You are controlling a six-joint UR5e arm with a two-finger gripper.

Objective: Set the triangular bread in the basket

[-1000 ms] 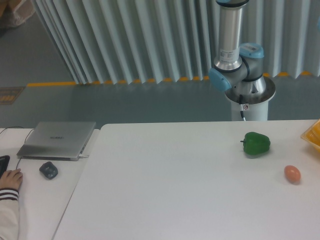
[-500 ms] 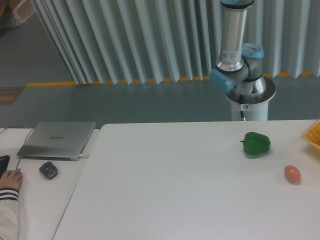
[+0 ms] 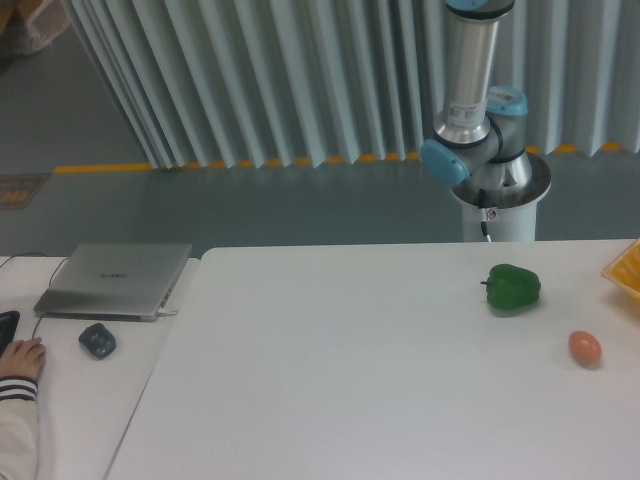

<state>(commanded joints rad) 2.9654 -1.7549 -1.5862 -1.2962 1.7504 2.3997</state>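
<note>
Gripper: out of frame; only the arm's base and lower column (image 3: pixel 478 120) show behind the table, so its opening and any load cannot be told.
Triangular bread: nowhere in view.
Basket: a yellow-orange corner (image 3: pixel 626 268) at the table's right edge.
Table (image 3: pixel 350 380): white, bearing a green pepper (image 3: pixel 514 288) and, nearer right, a small orange-brown egg (image 3: pixel 585 347), well apart.
Left desk: closed laptop (image 3: pixel 115 280), mouse (image 3: pixel 97 340), a person's hand (image 3: pixel 20 357).

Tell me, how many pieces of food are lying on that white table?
2 in view: a green pepper toward the table's far right, and a small orange-brown egg nearer the camera, right of it. More may lie past the picture's right edge.
</note>
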